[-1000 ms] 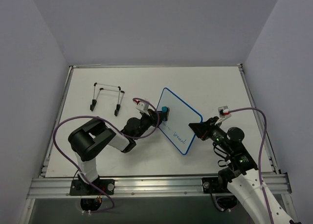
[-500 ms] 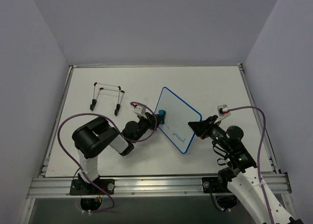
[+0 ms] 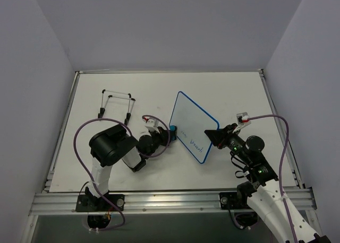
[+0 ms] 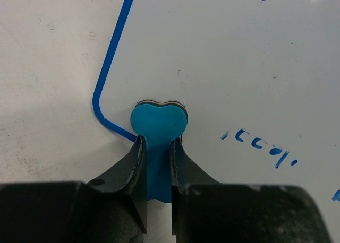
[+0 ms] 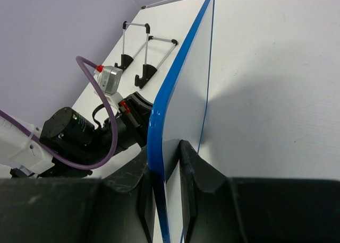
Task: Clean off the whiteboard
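**Left end effector** (image 4: 158, 142): the jaws are clamping the stem of the blue eraser (image 4: 158, 121). They are pressing its felt head against the whiteboard (image 4: 239, 57), just inside the board's rounded corner.

**Right end effector** (image 5: 166, 153): this one is pinching the whiteboard's opposite blue rim and holding the board tilted up off the table (image 3: 239, 94).

**Whiteboard** (image 3: 194, 123): it is sitting between the two arms at mid-table, with its long axis running diagonally from far-left to near-right in the top view.

**Bearing for the coming stroke:** the remaining blue writing (image 4: 257, 145) is lying to the right of the eraser head in the left wrist view, along the board's near long edge. The left arm is the nearer one and is carrying the tool, so the wipe is probably heading rightward along that edge, away from the corner.

**Wire stand** (image 3: 116, 106): it is standing well apart, at far left.

**Change against a second ago:**
- The eraser is sitting lower and further left, having slid from the board's interior to its corner.
- The left arm is folding back toward its base.
- The written line is looking shorter at its left end.
- The right grip is holding much as before.
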You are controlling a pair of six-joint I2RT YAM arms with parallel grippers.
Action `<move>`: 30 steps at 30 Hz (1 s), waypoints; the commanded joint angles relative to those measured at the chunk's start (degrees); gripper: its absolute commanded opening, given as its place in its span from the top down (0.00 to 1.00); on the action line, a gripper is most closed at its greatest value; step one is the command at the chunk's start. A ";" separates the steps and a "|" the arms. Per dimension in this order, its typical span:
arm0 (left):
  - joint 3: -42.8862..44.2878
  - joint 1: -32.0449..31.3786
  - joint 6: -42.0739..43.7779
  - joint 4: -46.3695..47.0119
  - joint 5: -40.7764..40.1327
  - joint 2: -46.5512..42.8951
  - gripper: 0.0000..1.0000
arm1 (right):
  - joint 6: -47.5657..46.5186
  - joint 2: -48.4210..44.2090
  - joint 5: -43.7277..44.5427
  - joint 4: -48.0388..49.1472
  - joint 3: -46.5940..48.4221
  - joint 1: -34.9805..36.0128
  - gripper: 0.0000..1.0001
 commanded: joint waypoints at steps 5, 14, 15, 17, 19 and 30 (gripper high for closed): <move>2.20 -4.78 1.16 6.21 6.37 -2.02 0.98 | 9.13 0.82 -12.57 11.67 1.87 2.27 1.00; 5.10 -9.35 3.53 6.38 5.85 -6.07 0.98 | 11.86 1.43 -12.23 12.72 0.81 2.27 1.00; 5.37 -9.79 3.79 6.30 5.68 -6.42 0.98 | 12.12 1.52 -12.14 12.81 0.63 2.35 1.00; 5.63 -10.32 4.15 6.21 5.41 -7.12 0.98 | 12.56 1.87 -12.14 13.08 0.46 2.36 1.00; 6.16 -10.76 4.15 6.03 5.32 -7.48 0.98 | 13.53 2.22 -12.66 14.48 -0.07 2.36 1.00; 8.36 -14.19 4.50 6.38 5.67 -8.09 0.98 | 17.75 3.89 -13.81 18.97 -0.86 2.53 1.00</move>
